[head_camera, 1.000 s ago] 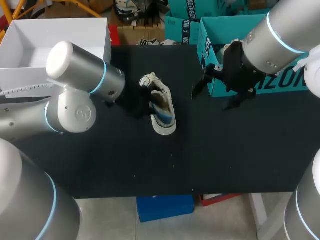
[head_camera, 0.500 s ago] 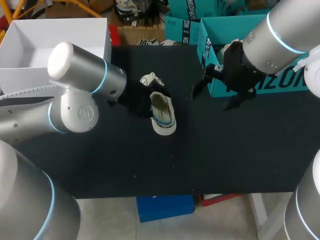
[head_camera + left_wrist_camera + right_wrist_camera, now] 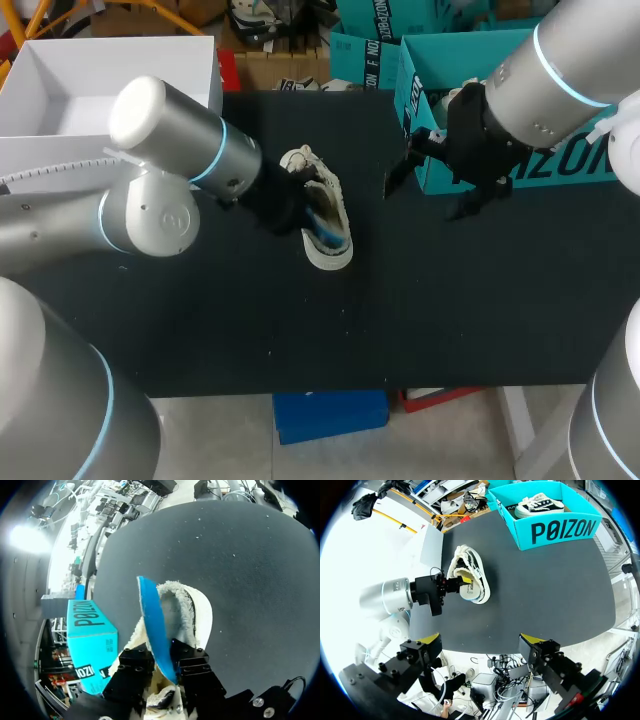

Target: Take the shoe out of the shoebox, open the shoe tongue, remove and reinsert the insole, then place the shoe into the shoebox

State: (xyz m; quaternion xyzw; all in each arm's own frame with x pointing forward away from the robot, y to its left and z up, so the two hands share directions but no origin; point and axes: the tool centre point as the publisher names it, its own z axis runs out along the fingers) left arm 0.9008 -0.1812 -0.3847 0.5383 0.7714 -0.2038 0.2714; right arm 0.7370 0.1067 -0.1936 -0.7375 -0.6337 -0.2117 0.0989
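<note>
A cream, fleece-lined shoe (image 3: 330, 248) lies on the black table (image 3: 450, 300) near its middle. In the left wrist view the shoe (image 3: 197, 612) is right ahead of my left gripper (image 3: 162, 656), which is shut on the blue insole (image 3: 151, 612). The insole stands on edge, sticking up out of the shoe's opening. From above, my left gripper (image 3: 290, 205) sits at the shoe's left side, by the insole (image 3: 322, 218). My right gripper (image 3: 481, 640) hangs open and holds nothing, high over the table, to the right of the shoe (image 3: 469, 575). The teal shoebox (image 3: 425, 70) stands at the back right.
Another shoe lies inside the teal shoebox (image 3: 560, 527). A white open box (image 3: 110, 70) stands at the back left, behind my left arm. The table's front half carries nothing.
Half a second ago the insole lay flat in the shoe with my left gripper apart from it. Now its blue edge stands up between the left fingers. The right arm has not moved.
</note>
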